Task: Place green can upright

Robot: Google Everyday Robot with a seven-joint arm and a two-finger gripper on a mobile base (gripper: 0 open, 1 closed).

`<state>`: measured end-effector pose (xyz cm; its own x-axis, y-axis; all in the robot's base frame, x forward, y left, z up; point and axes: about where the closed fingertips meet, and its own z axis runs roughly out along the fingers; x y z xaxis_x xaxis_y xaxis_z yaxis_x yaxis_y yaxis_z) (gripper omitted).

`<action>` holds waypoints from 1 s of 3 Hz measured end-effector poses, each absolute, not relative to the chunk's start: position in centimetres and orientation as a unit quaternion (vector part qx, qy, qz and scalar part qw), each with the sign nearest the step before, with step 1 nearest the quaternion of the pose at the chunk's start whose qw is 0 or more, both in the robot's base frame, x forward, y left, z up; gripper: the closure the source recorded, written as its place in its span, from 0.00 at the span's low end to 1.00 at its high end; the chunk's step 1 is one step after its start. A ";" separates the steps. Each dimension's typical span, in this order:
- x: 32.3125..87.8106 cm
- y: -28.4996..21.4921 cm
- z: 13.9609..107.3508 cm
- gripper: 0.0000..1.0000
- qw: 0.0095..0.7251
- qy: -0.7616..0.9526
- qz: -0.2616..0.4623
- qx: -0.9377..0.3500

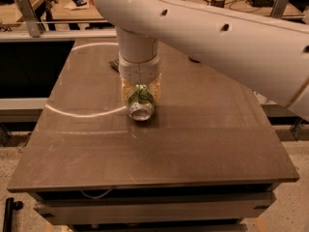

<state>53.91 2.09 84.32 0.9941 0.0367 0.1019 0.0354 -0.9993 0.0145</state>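
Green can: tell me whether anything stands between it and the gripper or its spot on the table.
Nothing visible does. The gripper is directly over the green can, which lies on its side on the table; no object sits beside it.

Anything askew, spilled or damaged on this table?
The green can is not upright. It lies tipped over near the middle of the table, silver end towards the camera, with the gripper closed around it from above. No spill or dent is visible.

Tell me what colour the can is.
The can is green and white, best in the camera view; the hand holds it.
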 end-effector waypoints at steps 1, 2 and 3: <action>51.6 1.2 86.7 1.00 0.014 0.060 0.150 0.987; 49.1 -0.4 88.0 1.00 0.023 0.114 0.228 0.967; 48.9 -1.8 89.5 1.00 0.011 0.152 0.284 0.947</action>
<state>48.90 -1.79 89.51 0.7925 0.2949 0.5338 0.2820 -0.9533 0.1081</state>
